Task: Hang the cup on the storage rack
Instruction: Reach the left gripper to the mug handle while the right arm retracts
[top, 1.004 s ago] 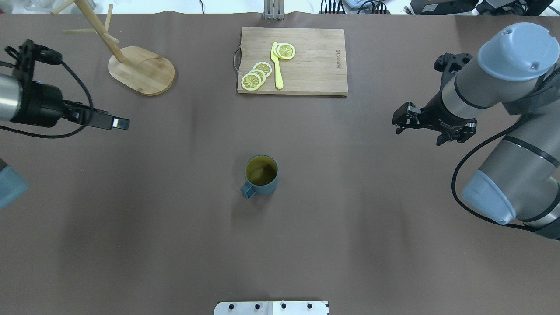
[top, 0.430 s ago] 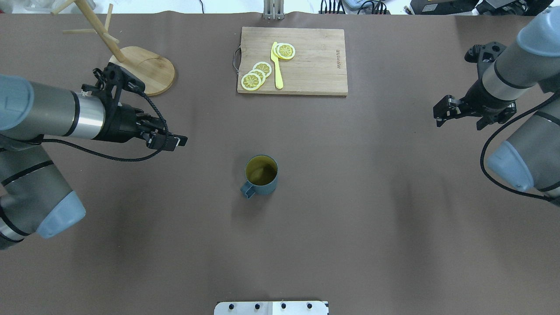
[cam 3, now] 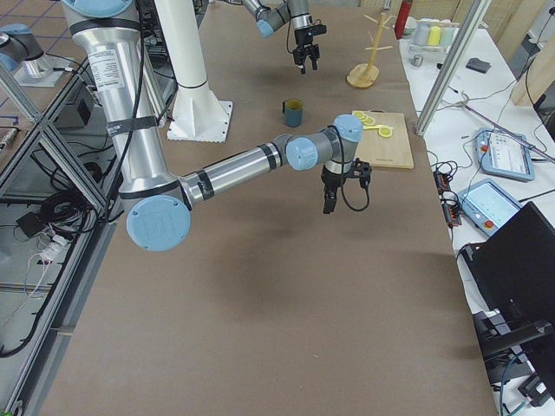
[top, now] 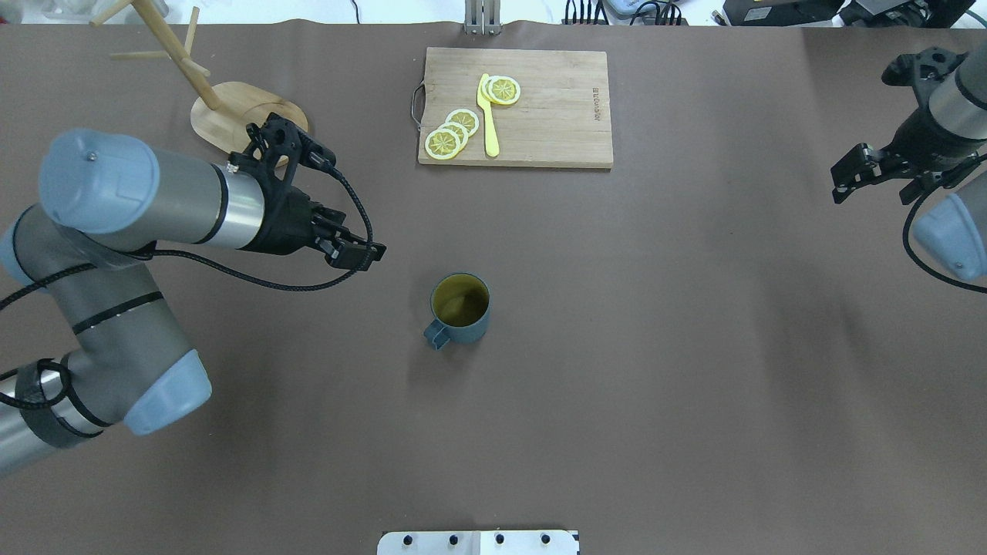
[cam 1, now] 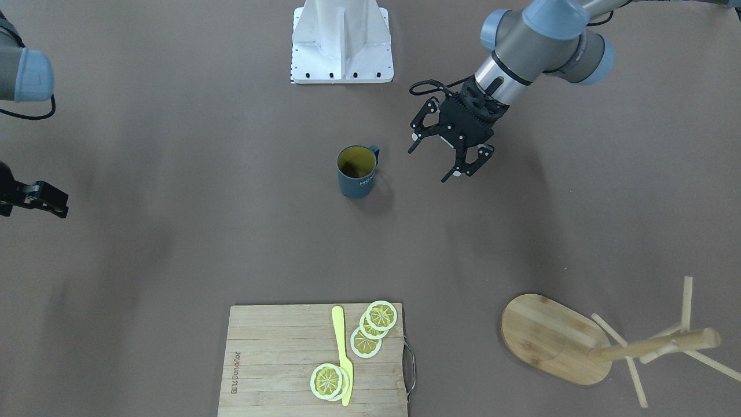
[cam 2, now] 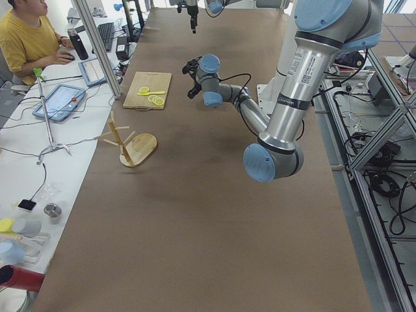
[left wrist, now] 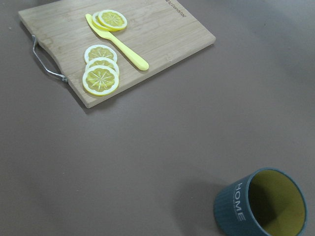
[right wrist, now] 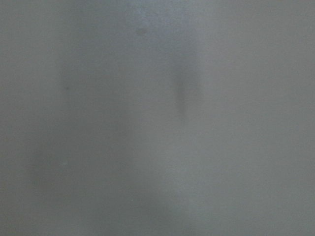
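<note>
Front view: the left gripper (cam 1: pixel 427 165), fingers wide apart, hangs at 3 o'clock from the cup (cam 1: pixel 358 174), not touching it.

Overhead: it's swung in from the left edge this last second. The right gripper (top: pixel 870 194), fingers apart too, has backed off. The cup's upright mid-table, with the storage rack (top: pixel 224 123) at its 11.

Left wrist cam: cup at 5 o'clock. Lefty's grab, I reckon.
</note>
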